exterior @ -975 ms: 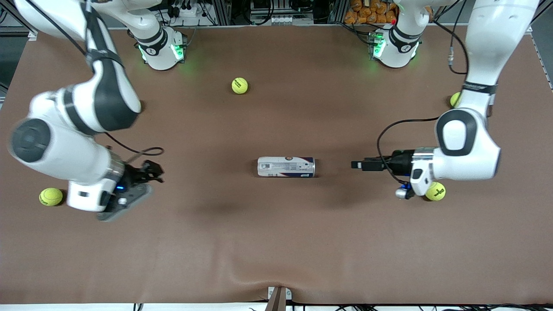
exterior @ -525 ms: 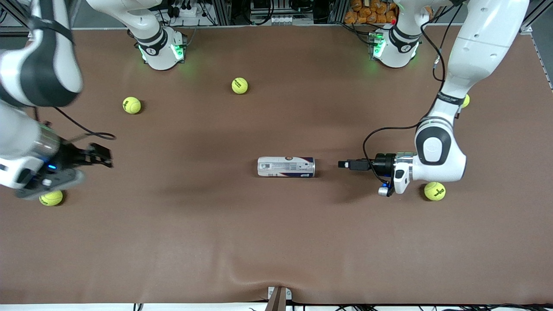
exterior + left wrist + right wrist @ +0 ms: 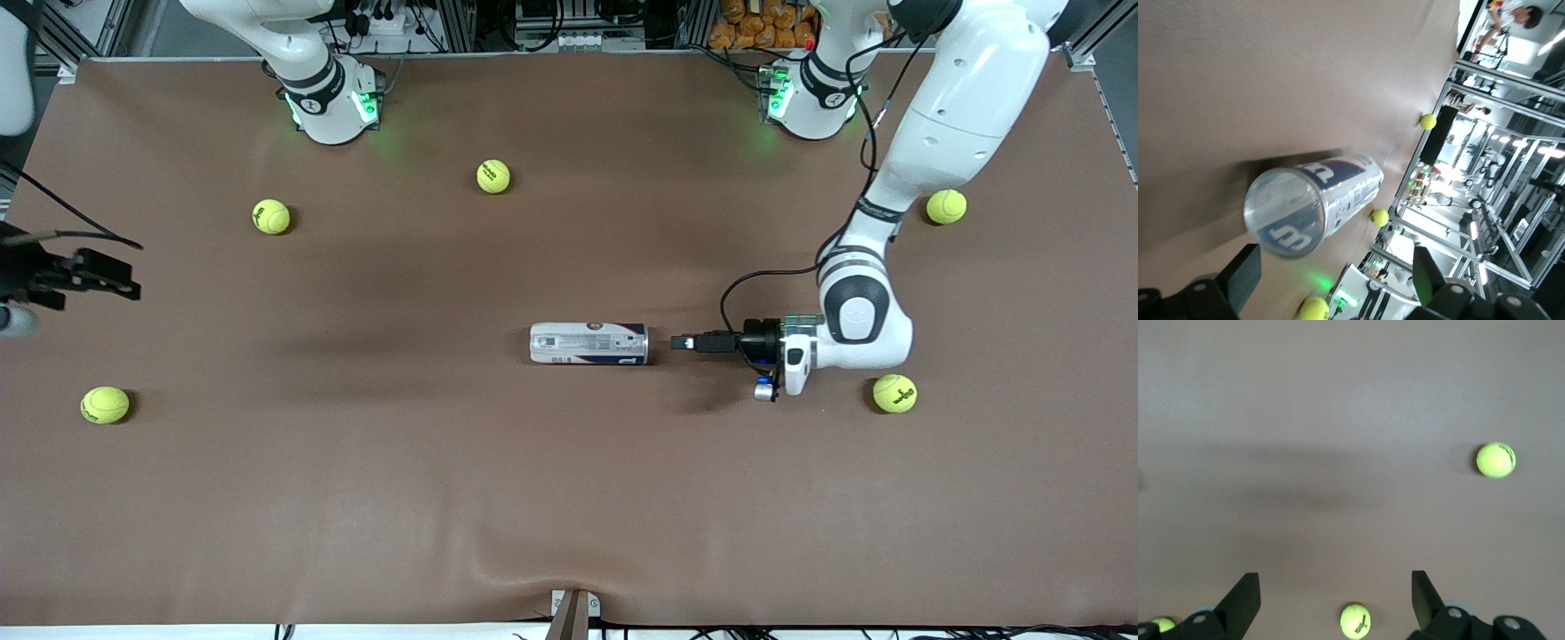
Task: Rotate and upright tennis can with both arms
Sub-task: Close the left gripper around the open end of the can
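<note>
The tennis can [image 3: 589, 343] lies on its side in the middle of the brown table [image 3: 569, 498], label up. Its long axis runs between the two arms' ends of the table. My left gripper [image 3: 683, 342] hangs low just off the can's end toward the left arm's side, open and not touching it. In the left wrist view the can's clear round end [image 3: 1286, 213] faces me between the spread fingers [image 3: 1245, 273]. My right gripper [image 3: 120, 277] is open and empty in the air over the right arm's end of the table.
Several yellow-green tennis balls lie scattered. One ball [image 3: 894, 393] lies close by the left wrist, another ball [image 3: 946, 206] sits near the left forearm, and a third ball [image 3: 105, 404] lies below the right gripper. A table clamp [image 3: 573, 609] sits at the near edge.
The left gripper has slid toward the can's end, closing the gap. The right arm has swung away toward its table end and now sits mostly out of view. The can has not moved.
</note>
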You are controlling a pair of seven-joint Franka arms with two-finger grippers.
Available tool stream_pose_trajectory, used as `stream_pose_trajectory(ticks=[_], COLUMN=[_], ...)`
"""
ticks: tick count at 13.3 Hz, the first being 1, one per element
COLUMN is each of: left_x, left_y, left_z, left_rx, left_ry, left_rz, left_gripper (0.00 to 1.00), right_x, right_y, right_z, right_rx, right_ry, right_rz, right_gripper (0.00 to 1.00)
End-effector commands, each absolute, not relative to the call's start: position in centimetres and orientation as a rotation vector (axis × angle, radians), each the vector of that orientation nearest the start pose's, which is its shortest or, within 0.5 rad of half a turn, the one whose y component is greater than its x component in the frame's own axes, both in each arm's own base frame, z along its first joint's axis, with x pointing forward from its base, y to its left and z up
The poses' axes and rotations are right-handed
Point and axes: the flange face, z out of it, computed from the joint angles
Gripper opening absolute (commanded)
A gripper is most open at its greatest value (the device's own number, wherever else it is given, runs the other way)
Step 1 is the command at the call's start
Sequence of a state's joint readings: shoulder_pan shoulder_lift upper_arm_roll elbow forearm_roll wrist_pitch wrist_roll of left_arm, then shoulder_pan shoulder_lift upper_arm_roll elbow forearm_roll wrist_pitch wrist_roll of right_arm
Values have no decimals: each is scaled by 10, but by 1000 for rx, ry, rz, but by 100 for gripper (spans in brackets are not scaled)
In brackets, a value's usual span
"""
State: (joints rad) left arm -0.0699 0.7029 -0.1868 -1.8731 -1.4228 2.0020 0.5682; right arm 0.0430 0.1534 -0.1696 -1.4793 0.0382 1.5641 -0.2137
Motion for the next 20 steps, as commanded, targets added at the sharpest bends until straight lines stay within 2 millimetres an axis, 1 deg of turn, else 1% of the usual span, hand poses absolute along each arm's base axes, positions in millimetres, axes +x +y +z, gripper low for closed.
stream_pose_trajectory(ticks=[1, 3, 4, 5, 6, 7, 8, 9, 11, 12, 14, 16, 17, 18, 19, 20], left_x=[569, 569, 569, 566, 564, 563, 563, 559, 558, 557, 554, 555, 557, 559, 560, 563], left_y=[-224, -225, -226, -230, -232, -233, -233, -239, -243, -249, -256, -263, -263, -264, -265, -269], left_z=[138, 138, 135, 130, 126, 121, 117, 113, 111, 112, 106, 106, 106, 108, 109, 114], left_rx=[1873, 1861, 1853, 1852, 1845, 1835, 1830, 1823, 1808, 1804, 1792, 1782, 1779, 1777, 1776, 1774], left_ry=[295, 306, 318, 309, 303, 308, 309, 314, 322, 315, 328, 331, 331, 327, 325, 312], left_rz=[-286, -279, -281, -280, -269, -261, -253, -259, -248, -251, -256, -254, -251, -246, -246, -238], left_gripper=[100, 99, 97, 95, 91, 89, 85, 85, 77, 72, 58, 33, 17, 6, 0, 0], right_x=[571, 559, 555, 552, 546, 541, 538, 534, 527, 526, 526, 527, 527, 527, 527, 527], right_y=[-79, -84, -84, -86, -84, -77, -71, -71, -69, -69, -69, -67, -64, -64, -64, -61], right_z=[598, 610, 615, 616, 623, 632, 634, 639, 645, 646, 647, 647, 647, 648, 648, 648], right_rx=[-3085, -3084, -3086, -3083, -3083, -3082, -3080, -3079, -3078, -3078, -3080, -3094, -3098, -3103, -3104, -3106], right_ry=[-55, -38, -36, 10, 67, 104, 117, 123, 115, 106, 97, 86, 78, 81, 79, 73], right_rz=[95, 107, 115, 139, 157, 162, 191, 203, 213, 210, 203, 204, 205, 204, 204, 204], right_gripper=[100, 100, 100, 100, 100, 100, 100, 100, 100, 100, 100, 100, 100, 100, 100, 100])
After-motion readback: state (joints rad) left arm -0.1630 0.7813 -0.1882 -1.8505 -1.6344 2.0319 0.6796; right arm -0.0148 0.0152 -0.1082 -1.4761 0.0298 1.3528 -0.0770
